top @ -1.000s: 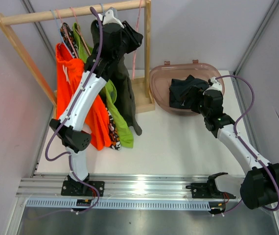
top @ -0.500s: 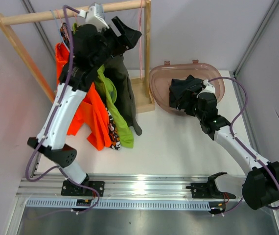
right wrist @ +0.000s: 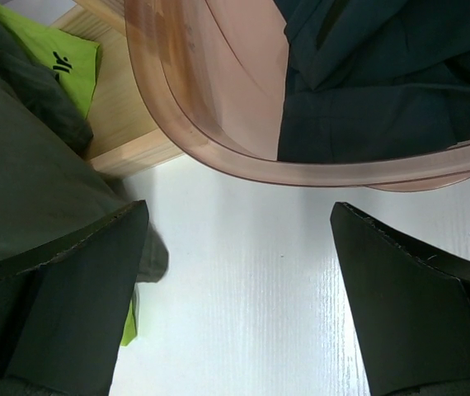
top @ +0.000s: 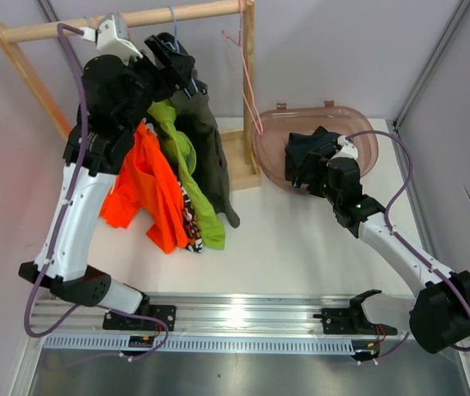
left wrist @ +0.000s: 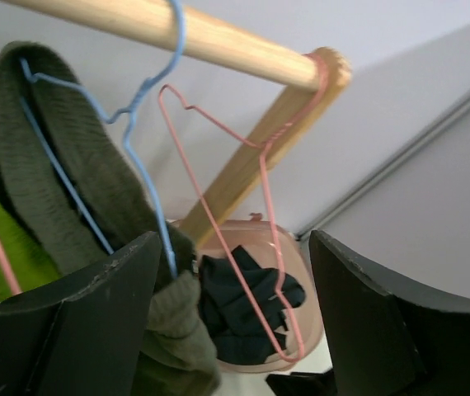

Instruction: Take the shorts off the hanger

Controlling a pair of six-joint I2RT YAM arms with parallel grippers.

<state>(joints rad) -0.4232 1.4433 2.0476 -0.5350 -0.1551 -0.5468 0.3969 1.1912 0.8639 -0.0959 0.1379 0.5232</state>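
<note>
The dark olive shorts [top: 212,157] hang on a blue hanger [left wrist: 140,124] from the wooden rail [top: 210,10], with the lime green shorts [top: 187,161], camouflage shorts [top: 190,221] and orange shorts [top: 140,186] to their left. My left gripper [top: 179,64] is open and empty just below the rail, beside the olive shorts [left wrist: 70,190]. An empty pink hanger [top: 247,82] dangles at the rail's right end. The navy-black shorts [top: 305,153] lie in the pink tub [top: 367,140]. My right gripper [top: 316,175] is open and empty at the tub's near-left rim [right wrist: 218,140], above bare table.
The rack's wooden foot [top: 243,169] stands between the hanging shorts and the tub. The rack's slanted left post [top: 41,91] runs along the left wall. A metal rail [top: 235,313] carrying the arm bases lines the near table edge.
My left arm has swung up and to the left along the rail, its gripper now open wider. The pink hanger now hangs tilted. My right gripper has shifted slightly left at the tub.
</note>
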